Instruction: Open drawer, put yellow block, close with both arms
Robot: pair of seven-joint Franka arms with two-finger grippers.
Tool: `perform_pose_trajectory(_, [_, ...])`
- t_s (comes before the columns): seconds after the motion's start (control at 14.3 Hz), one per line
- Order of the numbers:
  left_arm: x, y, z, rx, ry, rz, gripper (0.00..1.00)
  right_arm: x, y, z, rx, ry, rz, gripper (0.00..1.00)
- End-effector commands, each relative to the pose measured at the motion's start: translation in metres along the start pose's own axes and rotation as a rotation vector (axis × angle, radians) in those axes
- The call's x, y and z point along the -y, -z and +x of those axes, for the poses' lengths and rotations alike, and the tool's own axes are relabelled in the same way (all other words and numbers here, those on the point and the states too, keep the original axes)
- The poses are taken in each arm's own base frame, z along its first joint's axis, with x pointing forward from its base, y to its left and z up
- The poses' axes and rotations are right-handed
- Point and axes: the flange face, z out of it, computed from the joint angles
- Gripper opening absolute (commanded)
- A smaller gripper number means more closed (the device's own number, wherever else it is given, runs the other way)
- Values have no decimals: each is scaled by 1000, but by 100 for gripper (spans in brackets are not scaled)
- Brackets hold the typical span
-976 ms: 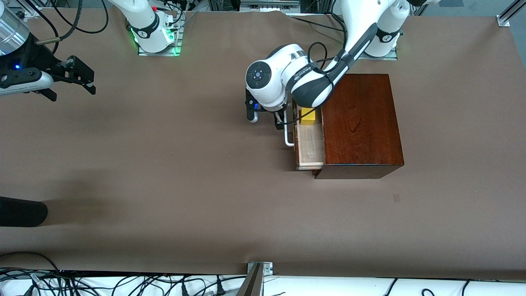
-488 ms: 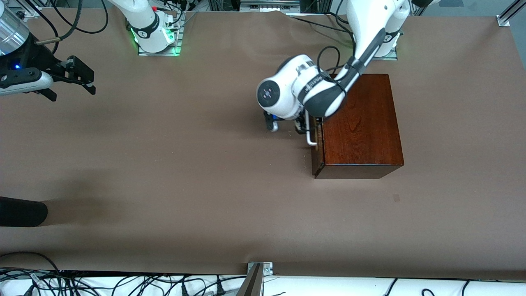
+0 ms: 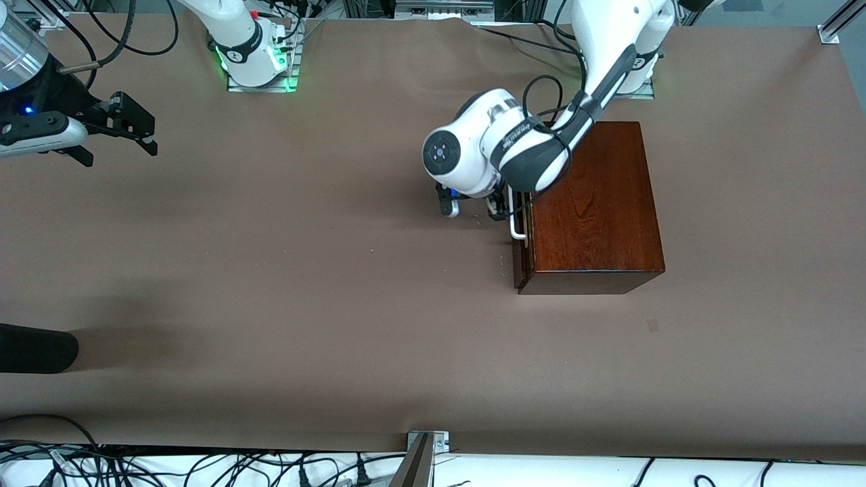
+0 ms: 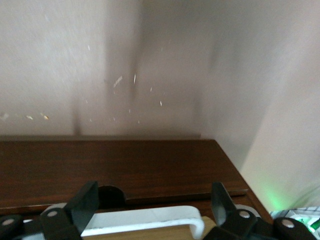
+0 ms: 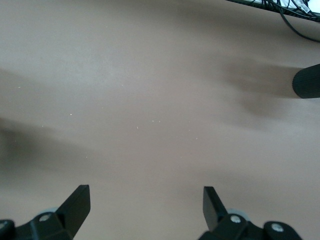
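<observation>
The dark mahogany box stands near the left arm's base. Its drawer is pushed in, its dark front about flush with the box. My left gripper is open at the white handle. In the left wrist view the gripper has a finger at each end of the handle, without clamping it, over the dark drawer front. The yellow block is out of view. My right gripper waits open and empty above the table at the right arm's end, over bare table in its wrist view.
A dark rounded object juts in at the table edge at the right arm's end, also in the right wrist view. Cables and a metal bracket run along the near edge. Brown table surface surrounds the box.
One second ago the drawer stood open with the yellow block in it. The left gripper has pushed it in by the handle. Since half a second ago almost nothing moved. The right arm stayed still.
</observation>
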Motion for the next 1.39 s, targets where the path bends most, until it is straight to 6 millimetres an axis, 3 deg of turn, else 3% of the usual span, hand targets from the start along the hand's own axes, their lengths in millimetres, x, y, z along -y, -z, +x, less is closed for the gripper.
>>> perform_pose_trajectory(0.0, [-26,50,7,-64,-28,69,100,0,5,0,0,-15,-8,100])
perform_pose_trajectory(0.21, [-18,88,-5,-173,58,38,100,-2,4,0,3,-18,-6,100])
perform_pose_trajectory(0.28, [-15,119,-21,-220,137,69,100,-3,4,0,5,-20,-8,100])
perform_pose_trajectory(0.35, [-2,135,-39,-249,246,76,100,-4,4,0,6,-20,-8,100])
perform_pose_trajectory(0.49, [38,157,-97,-294,400,72,100,-9,3,-1,8,-30,-8,100])
perform_pose_trajectory(0.63, [60,169,-150,-304,488,71,100,-9,2,-2,11,-27,-9,100])
perform_pose_trajectory(0.77, [84,167,-202,-286,575,29,100,-16,2,-2,14,-43,-8,100])
perform_pose_trajectory(0.98, [101,175,-274,-315,737,16,100,-17,0,-2,16,-41,-11,100])
perform_pose_trajectory(1.32, [92,153,-379,-372,954,47,100,-17,0,1,10,-42,-17,100])
